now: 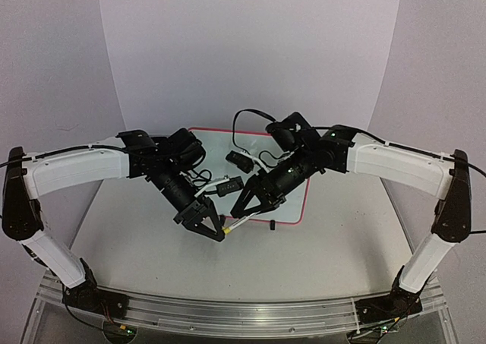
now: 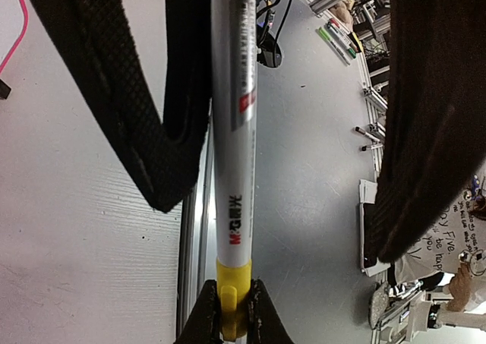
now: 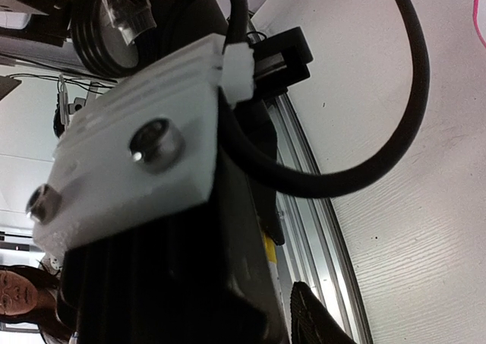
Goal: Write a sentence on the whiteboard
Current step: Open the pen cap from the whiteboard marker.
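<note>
The whiteboard [image 1: 298, 201], white with a red-pink frame, lies flat in the middle of the table, mostly covered by both arms. No sentence shows on its bare parts. My left gripper [image 1: 217, 230] is shut on the yellow cap [image 2: 234, 295] of a white marker [image 2: 232, 131], at the board's near left edge. In the left wrist view its jaws [image 2: 234, 323] pinch the cap from both sides. My right gripper [image 1: 250, 209] straddles the marker's barrel, and its fingers [image 2: 129, 93] stand apart on either side, so it is open. The right wrist view shows one fingertip [image 3: 319, 317] and a sliver of the cap [image 3: 267, 247].
A black clip foot [image 1: 271, 224] sits at the board's near edge. Black cables [image 1: 244, 118] loop over the board's far side. An aluminium rail [image 1: 228, 314] runs along the table's near edge. Beyond the table lie several loose markers [image 2: 338, 40].
</note>
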Tool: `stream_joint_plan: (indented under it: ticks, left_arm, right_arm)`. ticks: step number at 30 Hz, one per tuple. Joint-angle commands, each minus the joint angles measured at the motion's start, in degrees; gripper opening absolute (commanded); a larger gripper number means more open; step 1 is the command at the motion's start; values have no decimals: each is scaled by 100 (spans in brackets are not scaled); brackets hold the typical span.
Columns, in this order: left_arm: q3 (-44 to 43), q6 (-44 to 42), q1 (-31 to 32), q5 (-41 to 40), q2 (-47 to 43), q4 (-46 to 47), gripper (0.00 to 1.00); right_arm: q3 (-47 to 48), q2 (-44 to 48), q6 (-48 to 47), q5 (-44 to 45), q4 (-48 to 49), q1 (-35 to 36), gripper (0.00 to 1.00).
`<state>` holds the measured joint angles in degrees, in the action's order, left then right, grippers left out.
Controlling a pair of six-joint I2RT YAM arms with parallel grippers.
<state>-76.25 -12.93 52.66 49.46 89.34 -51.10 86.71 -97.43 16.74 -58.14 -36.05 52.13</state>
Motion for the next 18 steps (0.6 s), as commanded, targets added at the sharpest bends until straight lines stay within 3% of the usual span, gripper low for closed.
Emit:
stream_joint_plan:
  ticks: [1,9,18]
  left_arm:
    - [-320,-96,9,55,-33,104,0]
    - [-346,-97,7,58,-68,144,0]
    - [-388,-186,9,-55,-90,6,0]
  right_arm:
    - [-44,-90,-144,-265,40,149,42]
    - [-162,-58,-214,-275,37,204,35]
    - [-251,-51,-270,-259,19,234,34]
